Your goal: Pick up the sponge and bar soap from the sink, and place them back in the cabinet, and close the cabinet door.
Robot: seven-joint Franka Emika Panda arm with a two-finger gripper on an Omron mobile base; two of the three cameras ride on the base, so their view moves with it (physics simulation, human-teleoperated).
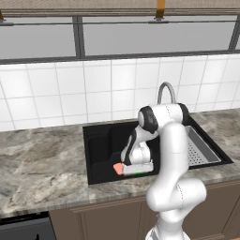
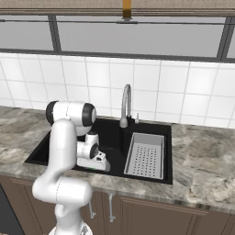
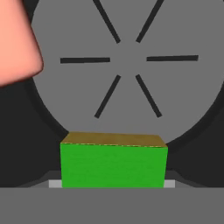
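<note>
Franka arm reaching down into the black sink [image 1: 101, 140], set in the grey marbled counter [image 1: 37, 164] beneath the curved chrome faucet [image 2: 125, 103]. In the hand view, the green-and-yellow sponge [image 3: 113, 164] is sitting right at the gripper [image 3: 113, 183], low in the basin over the round grey drain [image 3: 127, 65]; whether the fingers are closing on it or merely flanking it cannot be told. The salmon-pink bar soap [image 3: 17, 39] is lying just beside the drain, apart from the sponge, and is showing beside the hand in the left base view [image 1: 118, 168]. A perforated grey drain tray [image 2: 146, 156] is occupying the sink's right part
</note>
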